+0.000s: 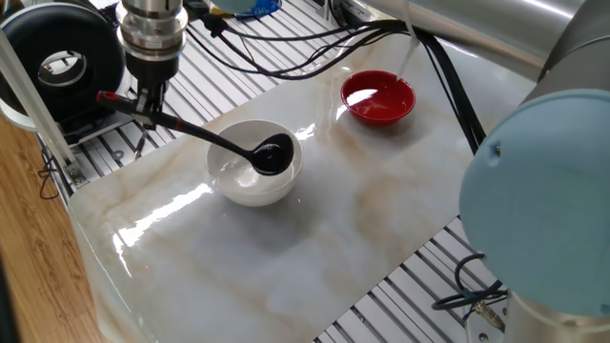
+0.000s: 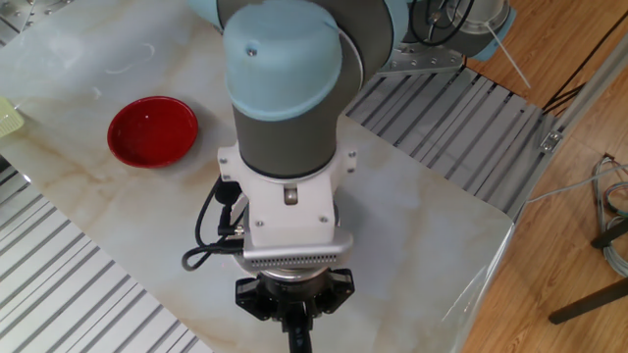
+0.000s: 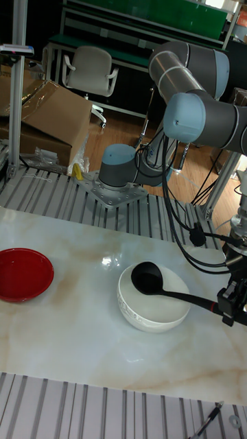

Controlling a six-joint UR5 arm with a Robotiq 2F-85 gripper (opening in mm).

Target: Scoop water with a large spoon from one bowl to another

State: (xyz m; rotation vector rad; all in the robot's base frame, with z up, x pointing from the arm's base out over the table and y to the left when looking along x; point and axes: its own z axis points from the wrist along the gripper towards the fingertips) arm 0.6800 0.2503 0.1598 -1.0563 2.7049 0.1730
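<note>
One fixed view shows you the large spoon point(image 1: 205, 139) with its long axis running from about 10 o'clock, where the red end sticks out past the claw point(image 1: 145, 105), down to about 4 o'clock, where the deep black scoop hangs over the white bowl point(image 1: 254, 163). The handle is tilted, high at the claw side and lower at the scoop side. The claw is closed on the handle near its red end, so the scoop lies well apart from it, toward the middle of the marble worktop point(image 1: 315, 229). The scoop is just above the inside of the white bowl, near its rim at 3 o'clock; you cannot tell if water is in it.

Tall fixed view gives you the same spoon point(image 3: 175, 291) from the opposite side: scoop at 10 o'clock over the bowl point(image 3: 152, 302), handle going to the claw point(image 3: 230, 302) at 4 o'clock. The red bowl point(image 3: 24, 274) sits at 9 o'clock from the white one, well apart.
</note>
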